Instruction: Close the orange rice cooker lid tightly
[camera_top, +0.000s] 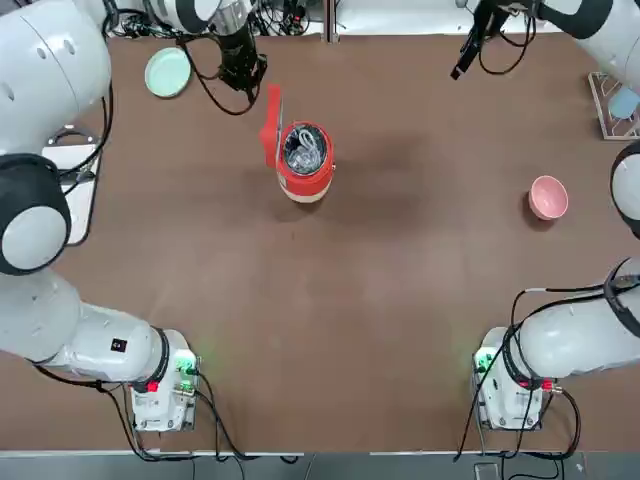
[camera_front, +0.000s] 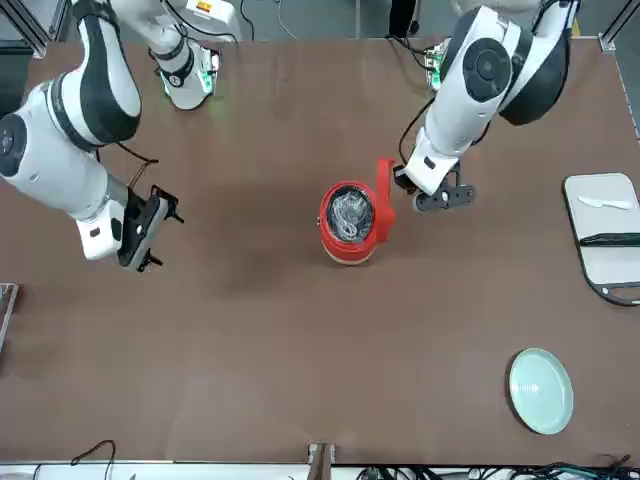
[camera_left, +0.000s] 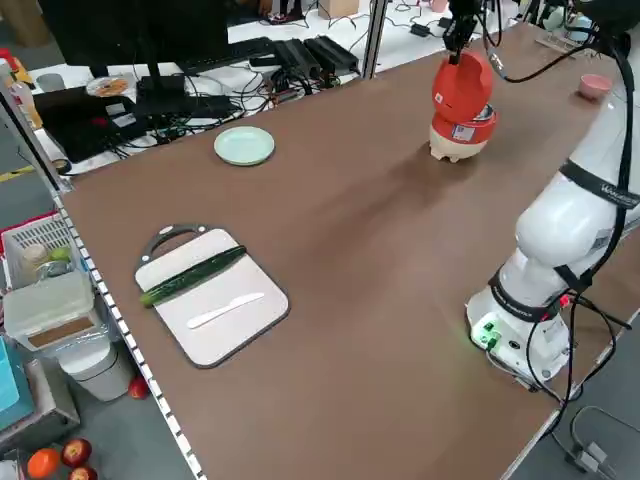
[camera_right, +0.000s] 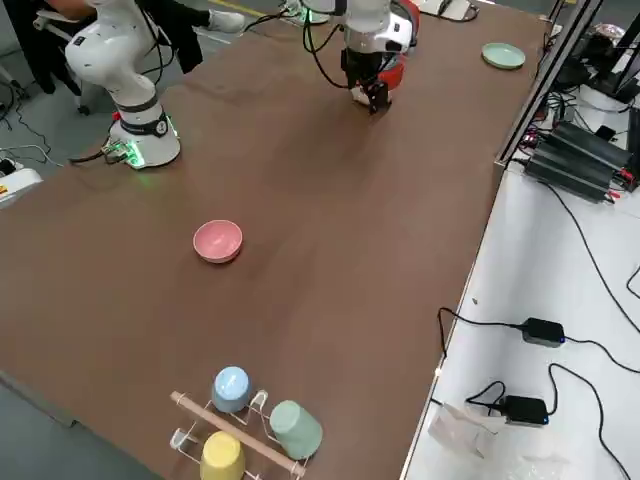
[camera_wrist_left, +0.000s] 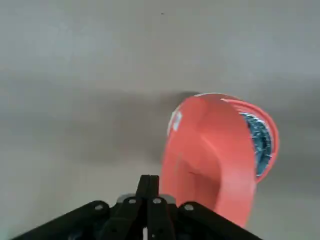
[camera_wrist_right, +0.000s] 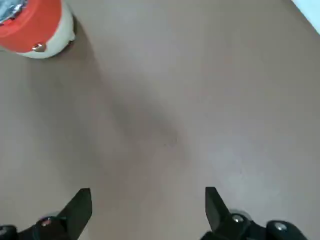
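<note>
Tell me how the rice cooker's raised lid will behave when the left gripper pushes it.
The lid stands upright on its hinge, so it likely swings down stiffly. The orange rice cooker looks small and light; it may slide or tip. The left gripper sits just behind, jaws shut.

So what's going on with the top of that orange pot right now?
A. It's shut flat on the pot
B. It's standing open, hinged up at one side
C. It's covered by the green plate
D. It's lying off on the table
B: the lid stands upright beside the orange rice cooker, whose shiny inside shows, with the left tool just behind it.
</note>
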